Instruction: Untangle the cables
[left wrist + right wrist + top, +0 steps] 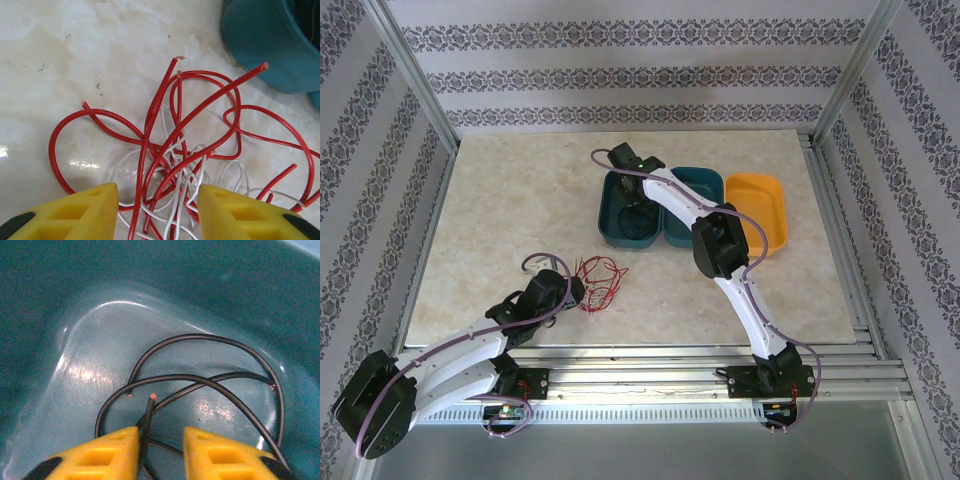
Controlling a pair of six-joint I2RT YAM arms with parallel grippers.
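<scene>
A tangle of red cables (600, 280) (200, 107) and thin white cables (187, 185) lies on the marble tabletop. My left gripper (575, 290) (158, 192) hovers low at its left edge, open. Its yellow fingers stand either side of several strands and clamp none. Black cables (638, 215) (200, 382) lie looped on the floor of the left teal bin (607, 215) (75, 300). My right gripper (632, 195) (161, 435) reaches down into that bin and is open. One black cable end stands against its left finger (120, 447), with a clear gap to the other finger.
A second teal bin (692, 182) and an orange bin (765, 210) sit to the right of the first, at the back right of the table. The teal bin's corner (260, 45) lies just beyond the red tangle. Patterned walls enclose the table.
</scene>
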